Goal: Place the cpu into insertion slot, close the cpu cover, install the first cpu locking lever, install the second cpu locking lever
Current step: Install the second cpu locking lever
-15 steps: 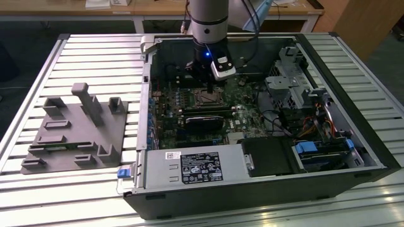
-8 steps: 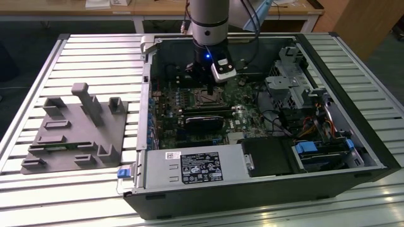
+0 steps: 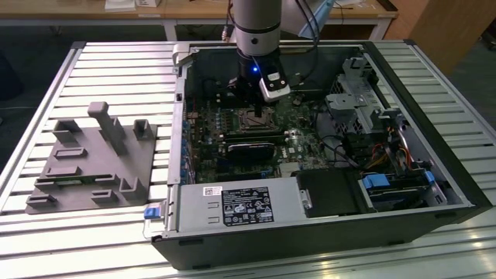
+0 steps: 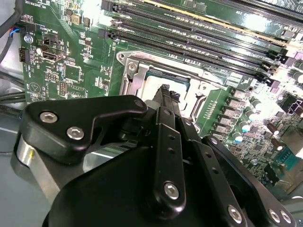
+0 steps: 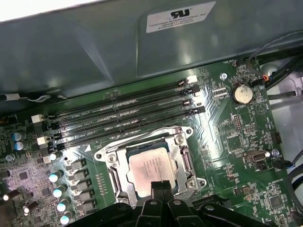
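First wrist view: pale silver-grey square cpu [image 5: 150,168] seated in silver-rimmed insertion slot [image 5: 110,160], mid green motherboard.
Cover: thin silver frame cpu cover [image 5: 185,163] seemingly down.
Levers: unclear.
Gripper [image 5: 161,185]: fingers pressed together, touching cpu.

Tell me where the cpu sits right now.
In the first wrist view the cpu lies in the insertion slot, beside the long memory slots, with the gripper at its edge.

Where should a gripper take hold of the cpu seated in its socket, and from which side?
Probably from straight above, by two opposite edges: the cpu lies flat, face up, and the cpu cover frames it closely, so its sides look hard to reach from any low angle.
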Controlling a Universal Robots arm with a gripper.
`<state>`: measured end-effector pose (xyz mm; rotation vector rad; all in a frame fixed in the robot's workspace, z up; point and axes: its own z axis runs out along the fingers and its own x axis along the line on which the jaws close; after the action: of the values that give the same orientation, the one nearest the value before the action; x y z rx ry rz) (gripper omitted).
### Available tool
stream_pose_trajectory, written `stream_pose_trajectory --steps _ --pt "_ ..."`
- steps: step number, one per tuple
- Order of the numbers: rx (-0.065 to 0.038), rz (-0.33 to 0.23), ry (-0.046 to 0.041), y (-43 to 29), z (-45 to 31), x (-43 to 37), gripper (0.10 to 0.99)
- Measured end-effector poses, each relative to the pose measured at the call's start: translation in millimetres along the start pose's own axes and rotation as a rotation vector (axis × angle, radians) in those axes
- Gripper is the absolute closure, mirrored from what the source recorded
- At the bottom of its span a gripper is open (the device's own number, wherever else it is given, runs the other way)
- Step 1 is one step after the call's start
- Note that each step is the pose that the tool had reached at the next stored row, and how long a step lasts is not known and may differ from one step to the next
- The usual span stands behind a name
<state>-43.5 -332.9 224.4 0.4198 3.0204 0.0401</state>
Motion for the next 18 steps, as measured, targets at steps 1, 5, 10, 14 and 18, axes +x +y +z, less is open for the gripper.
stream_pose_trajectory --steps 1,5,10,14,18 --pt "0.000 0.000 0.0000 0.0 0.0 0.0 0.980" --pt "0.000 0.000 -0.0001 0.1 -4.2 -0.4 0.980" --pt "0.000 0.000 0.0000 0.5 -14.0 -1.2 0.980" --pt "0.000 0.000 0.0000 0.7 -19.5 -1.7 0.980" --pt "0.000 0.000 -0.0001 0.7 -19.5 -1.8 0.980"
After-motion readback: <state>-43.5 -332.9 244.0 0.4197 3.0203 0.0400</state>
